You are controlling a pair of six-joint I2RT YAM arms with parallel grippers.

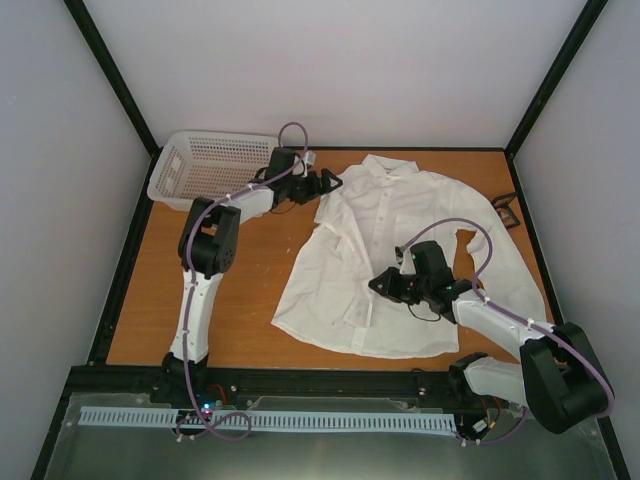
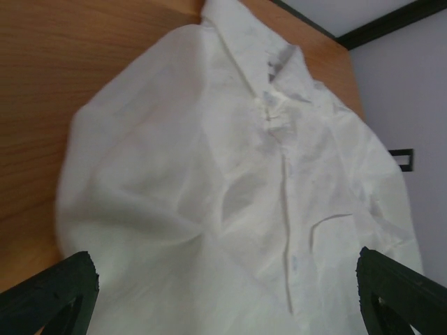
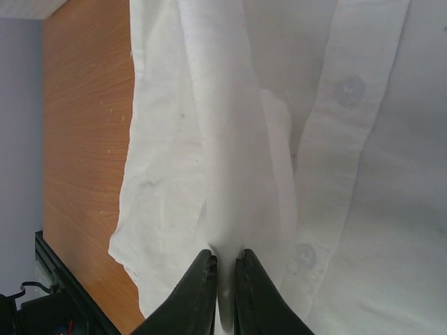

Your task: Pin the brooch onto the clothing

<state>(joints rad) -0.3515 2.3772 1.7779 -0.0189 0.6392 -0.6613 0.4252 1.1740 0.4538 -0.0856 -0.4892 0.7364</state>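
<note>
White shirt (image 1: 400, 250) lies spread front-up on the surface (image 1: 230, 300). The cloth is soft and light and bunches easily, so it is best taken by a pinched fold (image 3: 227, 202) beside the placket (image 3: 349, 139). Right tool (image 3: 223, 279) is nearly closed on such a fold, left tool (image 1: 328, 184) is wide and empty by the collar (image 1: 385, 165), and no brooch is visible in any view.

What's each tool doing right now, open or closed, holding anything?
Left tool: open, empty.
Right tool: closed, pinching a fold of the white dress shirt.
</note>
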